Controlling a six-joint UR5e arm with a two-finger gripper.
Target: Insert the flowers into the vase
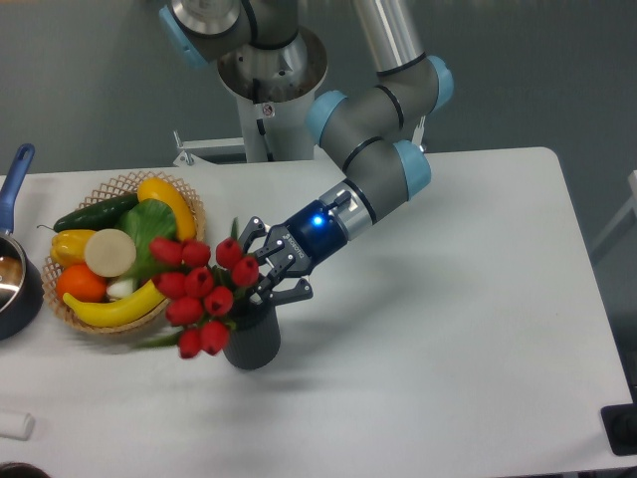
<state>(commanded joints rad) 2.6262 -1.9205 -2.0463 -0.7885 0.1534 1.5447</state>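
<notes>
The flowers (202, 291), a bunch of red tulip buds with green leaves, lean left out of the mouth of the vase (255, 344). Their stems are hidden behind the buds and the rim. The vase is a short dark ribbed cylinder standing upright on the white table, just right of the basket. My gripper (270, 261) hangs just above and to the right of the vase mouth. Its fingers are spread, with the rightmost buds close in front of them, and I see no grip on the stems.
A woven basket (189, 202) of fruit and vegetables sits at the left, close to the leaning buds. A dark pan with a blue handle (14, 177) is at the far left edge. A small white object (15, 425) lies at the front left.
</notes>
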